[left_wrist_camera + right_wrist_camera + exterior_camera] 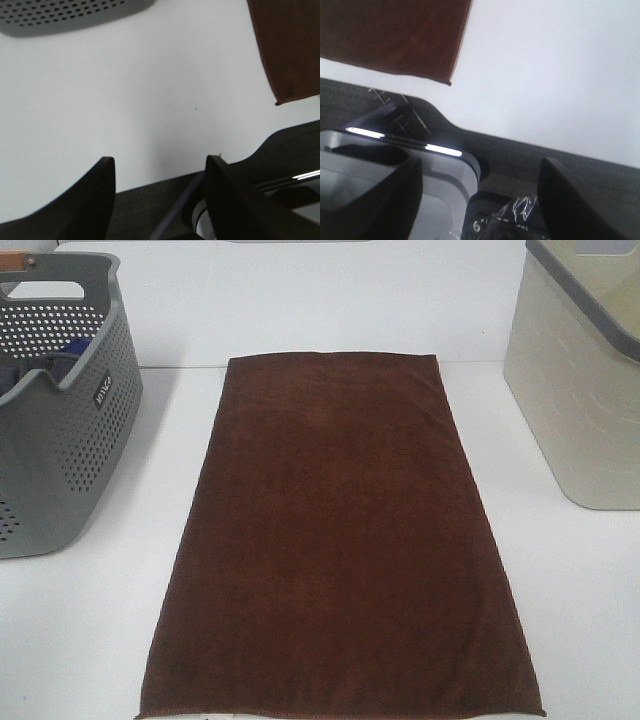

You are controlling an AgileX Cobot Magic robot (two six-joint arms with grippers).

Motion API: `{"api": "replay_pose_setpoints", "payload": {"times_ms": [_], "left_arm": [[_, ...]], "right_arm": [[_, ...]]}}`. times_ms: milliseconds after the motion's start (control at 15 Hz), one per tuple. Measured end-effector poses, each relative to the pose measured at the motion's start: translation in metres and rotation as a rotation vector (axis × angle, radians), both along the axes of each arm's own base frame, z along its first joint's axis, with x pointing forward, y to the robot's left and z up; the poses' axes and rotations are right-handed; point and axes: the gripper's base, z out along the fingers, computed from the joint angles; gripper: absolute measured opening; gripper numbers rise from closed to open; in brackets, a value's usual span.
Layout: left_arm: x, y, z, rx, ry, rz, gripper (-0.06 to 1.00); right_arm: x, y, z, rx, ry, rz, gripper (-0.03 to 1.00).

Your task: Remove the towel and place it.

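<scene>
Towel: reddish-brown towel (340, 535) spread flat at the centre of the white table (580, 610) (hemmed near edge showing).
Grey basket: perforated grey basket (60, 410) at 10 o'clock, blue cloth (75, 345) inside.
Beige bin: beige bin (580, 390) at 2 o'clock.
Left gripper: left gripper (160, 167), fingers partly apart, holding nothing, over the table edge.
Right gripper: right gripper (480, 172), partly open, holding nothing.
</scene>
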Motion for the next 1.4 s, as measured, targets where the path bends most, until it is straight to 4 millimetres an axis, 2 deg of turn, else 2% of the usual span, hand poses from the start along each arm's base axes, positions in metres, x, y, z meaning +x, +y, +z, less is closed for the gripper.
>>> {"api": "replay_pose_setpoints", "payload": {"times_ms": [133,267,533,1400], "left_arm": [[-0.008,-0.001,0.001,-0.018,-0.084,-0.067,0.52],[-0.012,-0.005,0.003,-0.046,-0.108,-0.137,0.52],[-0.013,-0.009,0.001,-0.051,-0.102,-0.206,0.52],[-0.013,-0.009,0.001,-0.051,-0.102,-0.211,0.52]], "right_arm": [[-0.014,-0.003,0.008,0.019,-0.154,0.027,0.63],[-0.028,-0.006,0.008,0.026,-0.299,0.058,0.63],[-0.046,-0.01,0.011,0.045,-0.429,0.069,0.63],[-0.048,-0.01,0.011,0.055,-0.446,0.07,0.63]]}}
